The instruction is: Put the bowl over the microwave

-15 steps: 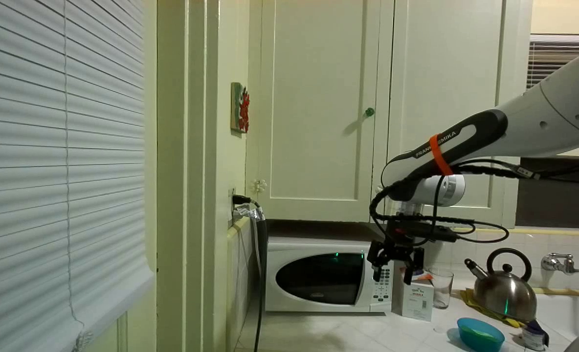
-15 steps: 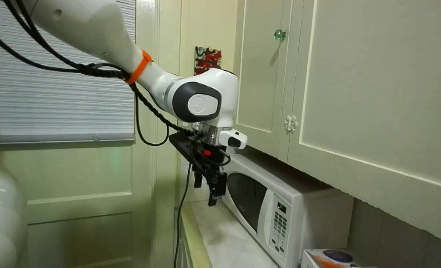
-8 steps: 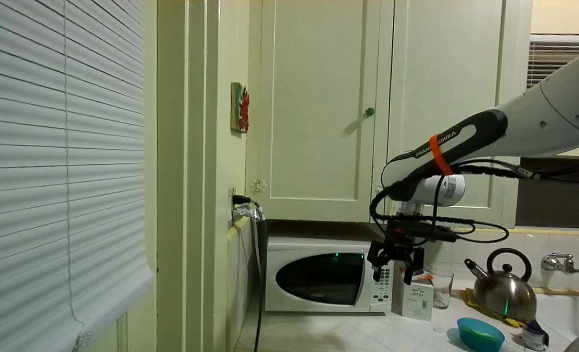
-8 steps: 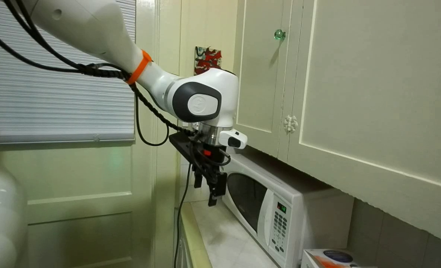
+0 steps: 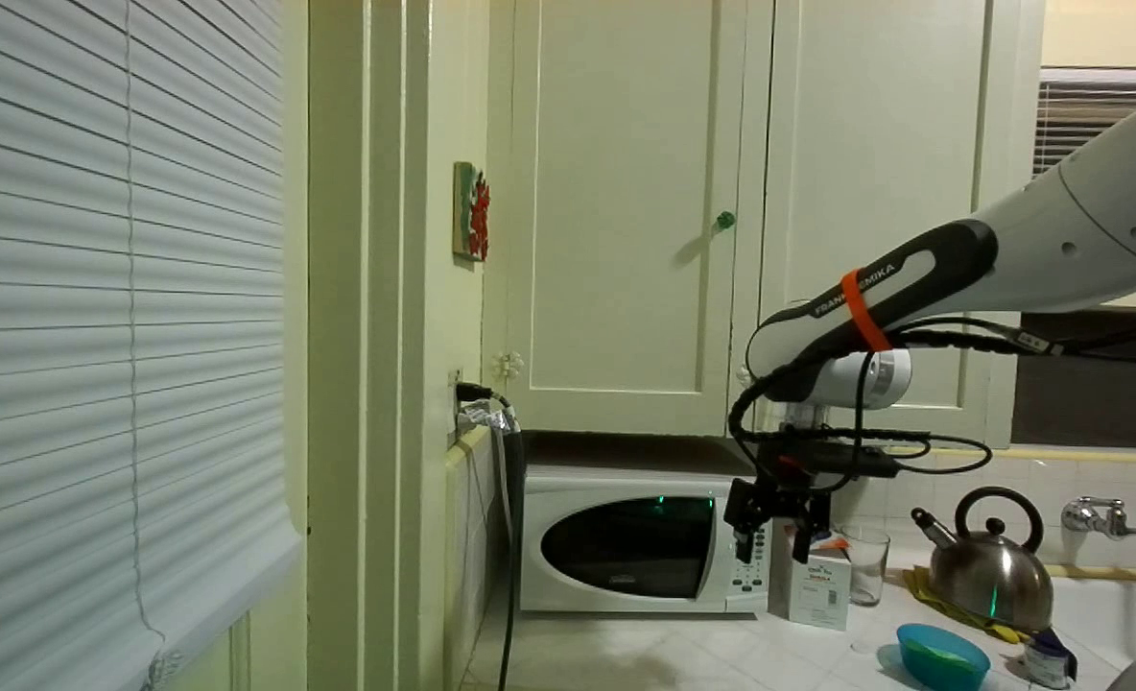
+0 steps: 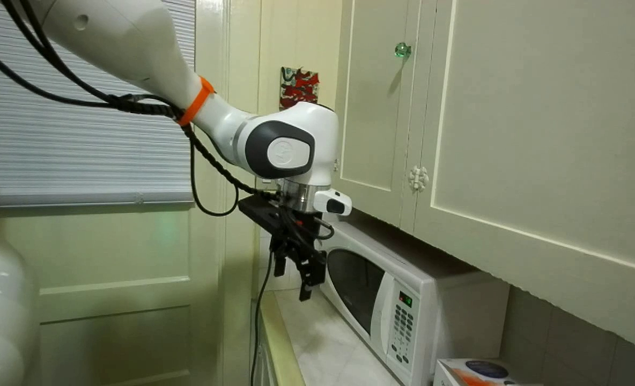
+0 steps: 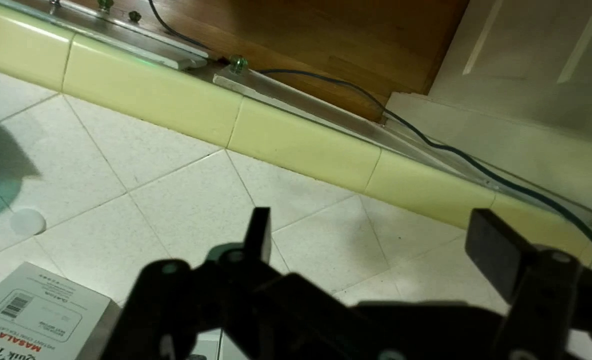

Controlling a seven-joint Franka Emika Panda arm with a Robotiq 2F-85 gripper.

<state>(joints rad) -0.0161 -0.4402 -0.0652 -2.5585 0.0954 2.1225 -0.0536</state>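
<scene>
From here I see the bowl (image 5: 944,660) on the counter (image 5: 626,653), near the kettle (image 5: 990,585) and well apart from the microwave (image 5: 626,547). The gripper (image 5: 773,552) hangs with its jaws apart, holding nothing. Later the bowl may strike the cupboard (image 5: 626,240) and fall, because the gap above the microwave looks narrow. I count one bowl, one microwave, one kettle, one tea box (image 5: 820,590).

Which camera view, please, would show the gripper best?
The wrist view: there the gripper is largest and the gap between its fingers is plain, though the frame's bottom edge cuts it off. Both exterior views show it smaller, above the counter.
</scene>
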